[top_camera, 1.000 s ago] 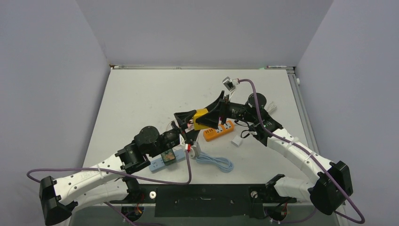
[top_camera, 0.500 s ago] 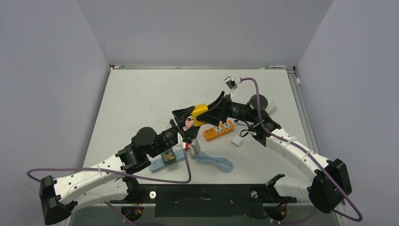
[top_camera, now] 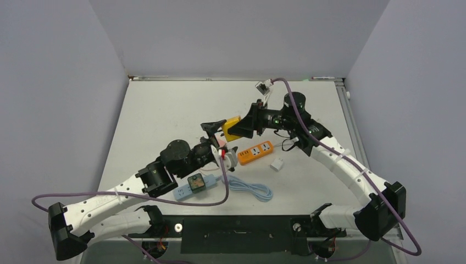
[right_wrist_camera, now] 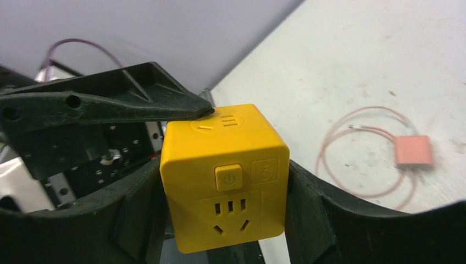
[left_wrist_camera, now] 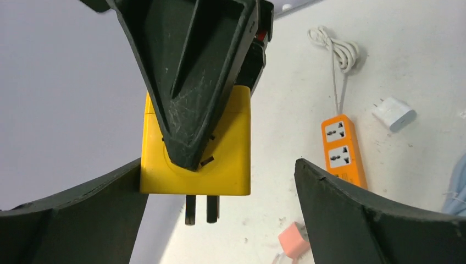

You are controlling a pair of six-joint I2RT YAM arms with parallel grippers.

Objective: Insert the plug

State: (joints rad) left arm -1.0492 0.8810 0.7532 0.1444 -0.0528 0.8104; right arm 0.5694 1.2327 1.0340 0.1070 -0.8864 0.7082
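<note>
Yellow cube plug (top_camera: 232, 127): held in the air above the table (top_camera: 165, 121), near the orange power strip (top_camera: 256, 152); two prongs exposed.
Handling: likely rigid, light, smooth plastic; best gripped on flat opposite faces, clear of the prongs.
Right gripper (top_camera: 237, 127): clamped on the cube's sides.
Left gripper (left_wrist_camera: 218, 164): spread wide, flanking the cube; one fingertip meets its top edge.

White table (top_camera: 165, 115) carries orange power strip (top_camera: 256, 152), white charger (top_camera: 277, 164), blue cable (top_camera: 250, 190).
</note>
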